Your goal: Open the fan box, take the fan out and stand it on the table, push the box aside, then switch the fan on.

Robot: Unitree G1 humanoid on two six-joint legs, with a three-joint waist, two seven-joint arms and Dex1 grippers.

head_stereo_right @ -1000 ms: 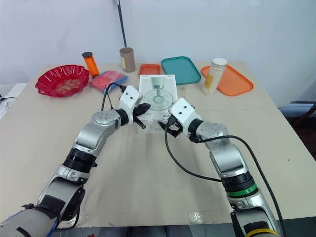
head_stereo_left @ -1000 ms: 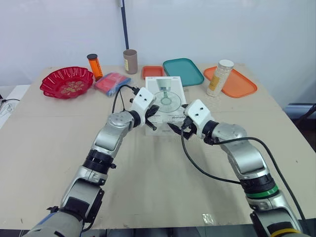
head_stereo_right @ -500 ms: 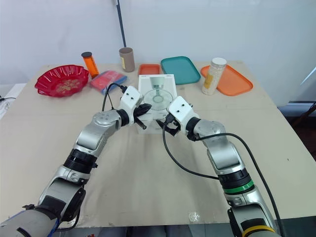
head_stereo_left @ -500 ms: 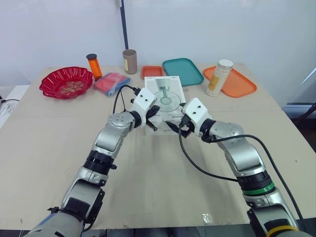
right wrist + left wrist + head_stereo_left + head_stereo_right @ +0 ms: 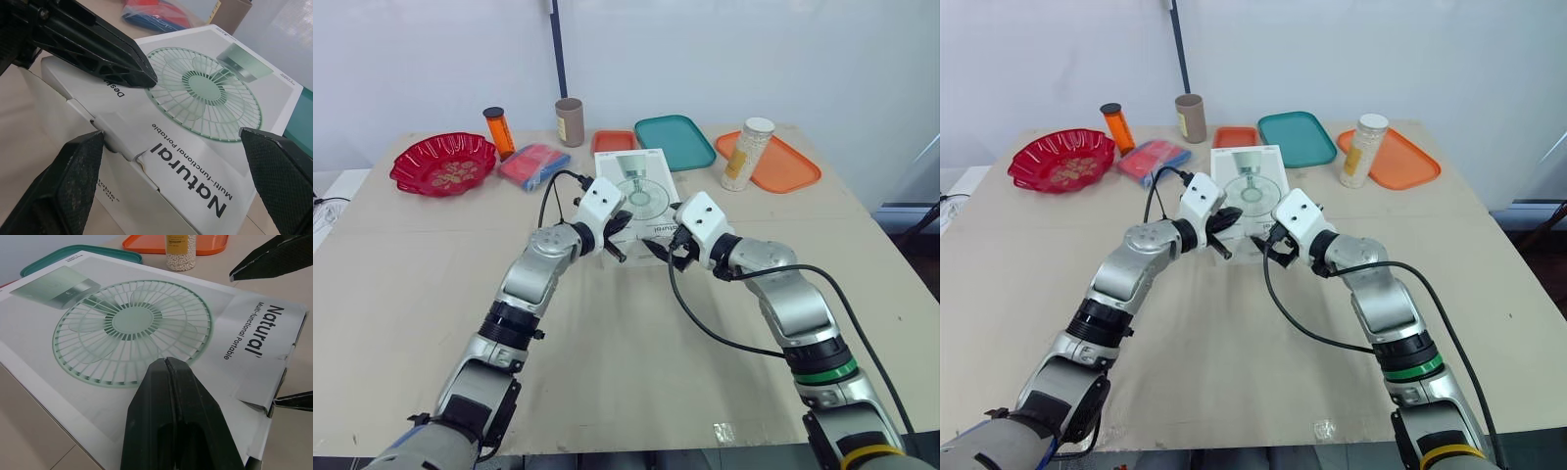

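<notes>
Lying flat, glossy white cardboard fan box, left tool closed, right tool spread.

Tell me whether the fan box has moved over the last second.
Yes, slightly. The fan box has shifted toward the robot's left: its far edge now reaches the left end of the small orange tray and sits farther from the teal tray.

- Left gripper, reaching from lower left to frame centre, has its jaws pressed together.
- Right gripper, reaching from lower right, holds its jaws spread wide.
</notes>
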